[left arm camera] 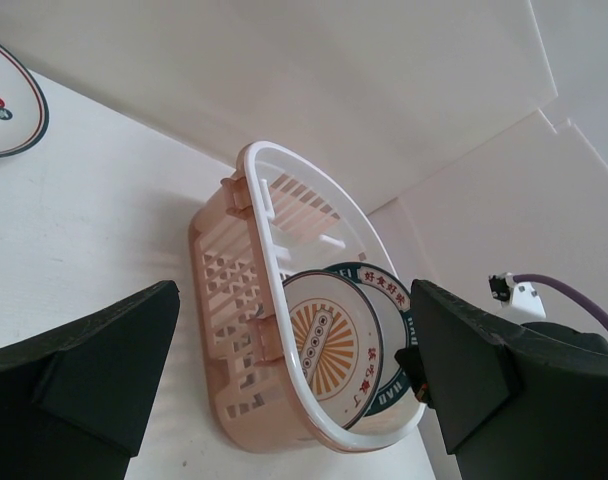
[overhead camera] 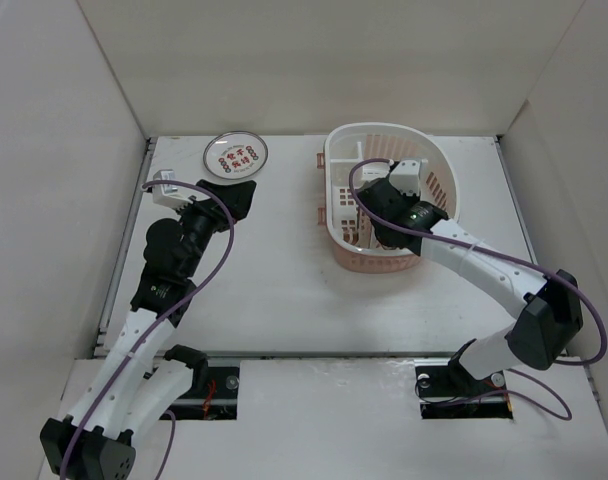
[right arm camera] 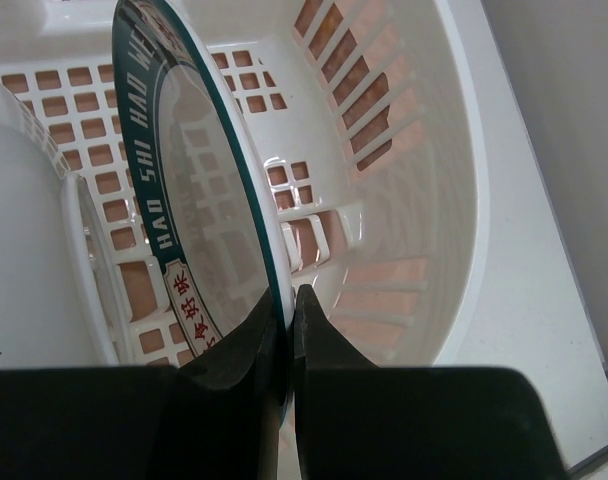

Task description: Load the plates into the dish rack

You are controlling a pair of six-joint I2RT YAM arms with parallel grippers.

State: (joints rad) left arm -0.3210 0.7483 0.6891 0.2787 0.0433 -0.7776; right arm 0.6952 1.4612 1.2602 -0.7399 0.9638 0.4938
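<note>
The green-rimmed plate (right arm camera: 199, 180) stood on edge inside the dish rack (overhead camera: 384, 128), its rim pinched between the closed fingers of the right gripper (right arm camera: 289, 330). If released while leaning, it would probably topple onto the sunburst plate (left arm camera: 324, 340), also upright in the rack, or slide flat across the slotted floor. Glossy and white, it bore lettering around its dark band. The red-character plate (overhead camera: 235, 156) lay flat, well to the left of the rack. The left gripper (overhead camera: 236, 195), on that same side, waited with jaws wide apart.
</note>
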